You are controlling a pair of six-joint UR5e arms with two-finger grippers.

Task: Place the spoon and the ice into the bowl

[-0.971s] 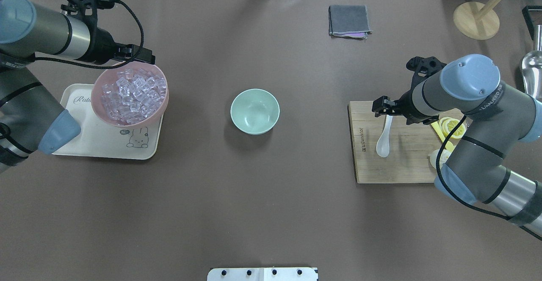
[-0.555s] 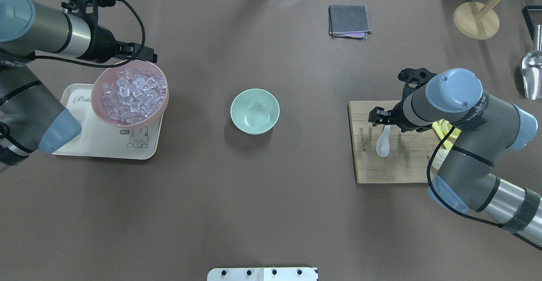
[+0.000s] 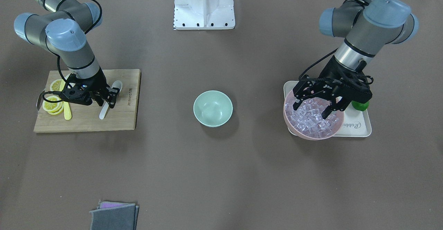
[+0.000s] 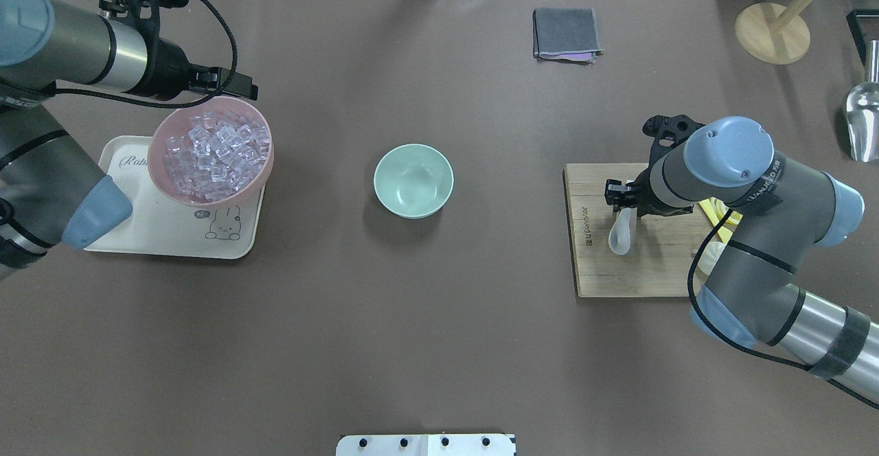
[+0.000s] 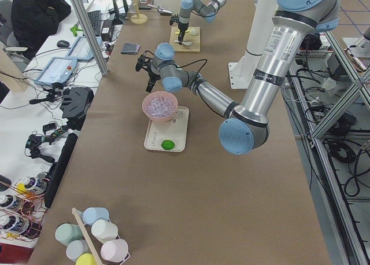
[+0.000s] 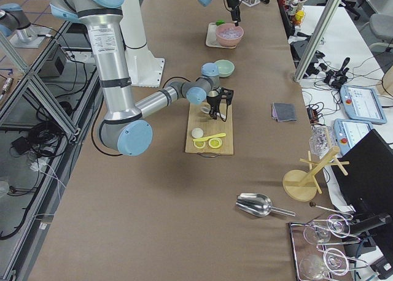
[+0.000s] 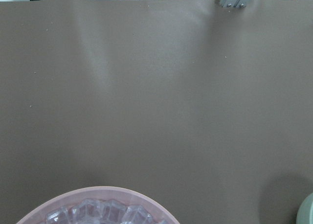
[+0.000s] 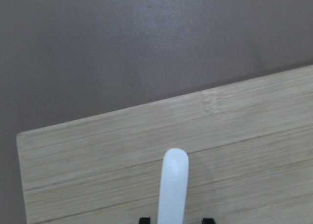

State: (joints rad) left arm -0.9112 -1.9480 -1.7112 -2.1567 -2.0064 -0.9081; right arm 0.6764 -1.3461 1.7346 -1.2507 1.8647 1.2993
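The white spoon (image 4: 620, 233) lies on the wooden cutting board (image 4: 645, 270), its handle pointing away from the robot. My right gripper (image 4: 618, 194) is low over the handle and closing. In the right wrist view the handle (image 8: 173, 185) stands between the two fingertips with a gap on each side. The ice (image 4: 216, 154) fills the pink bowl (image 4: 154, 161) on a white tray. My left gripper (image 3: 311, 109) hangs open and empty well above the ice, at the bowl's far rim. The mint-green bowl (image 4: 413, 180) sits empty at the table's middle.
Lemon slices (image 3: 52, 103) and a yellow knife (image 3: 67, 114) lie on the board beside the right gripper. A green lime (image 3: 360, 105) sits on the white tray (image 4: 151, 236). A grey cloth (image 4: 566, 33), a wooden stand (image 4: 772, 33) and a metal scoop (image 4: 862, 119) are at the far side.
My right arm has swung in and lowered its gripper around the spoon's handle; its fingers stand closer together. My left gripper has shifted slightly along the pink bowl's far rim.
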